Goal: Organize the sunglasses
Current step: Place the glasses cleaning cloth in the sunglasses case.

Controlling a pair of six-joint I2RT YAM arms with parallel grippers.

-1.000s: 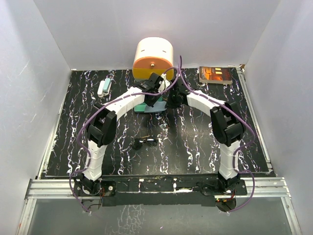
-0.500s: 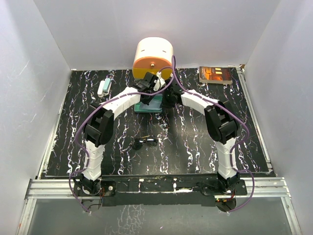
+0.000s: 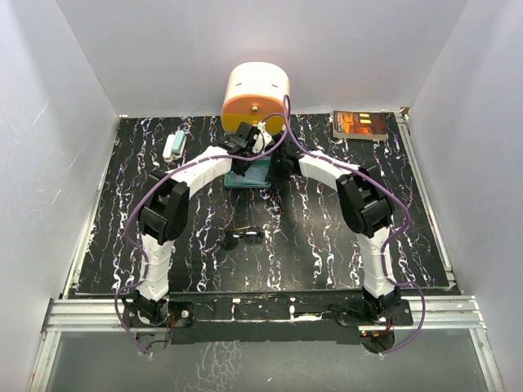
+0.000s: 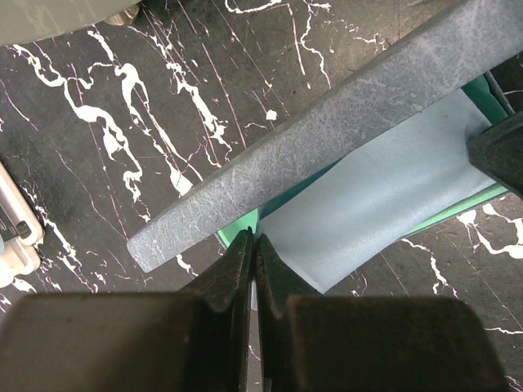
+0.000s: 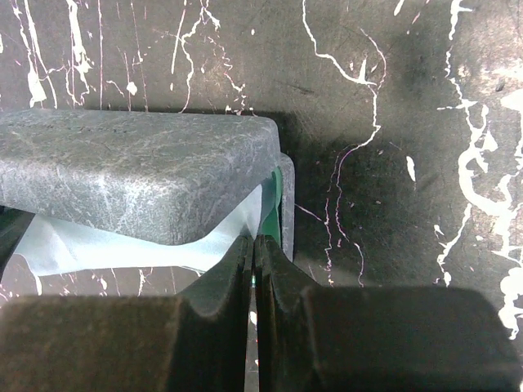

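Both arms have shifted only slightly to the left over the last second, and now the two wrists meet over the case [image 3: 255,175], just in front of the orange-and-white drum [image 3: 256,100]. The sunglasses [image 3: 243,238] haven't budged: they lie folded on the dark marble in the middle, well apart from the case and nearer the arm bases, with nothing touching them. So the work is on the case first, it seems, and the glasses themselves are not yet dealt with. In close, the left gripper [image 4: 253,245] is squeezed tight, its tips right at the near corner where the teal lining shows. The right gripper [image 5: 252,243] is pressed together too, its tips at the opposite end, against the teal edge. The grey lid [image 4: 327,139] stands partly raised, and the light-blue cloth [image 4: 384,204] spills out from under it. Whether either pair of fingers has nipped that cloth or the rim, I cannot tell. Pose-wise, it's a mirrored arch: shoulders at the near edge, elbows high and wide, both wrists angled down and inward onto the case.
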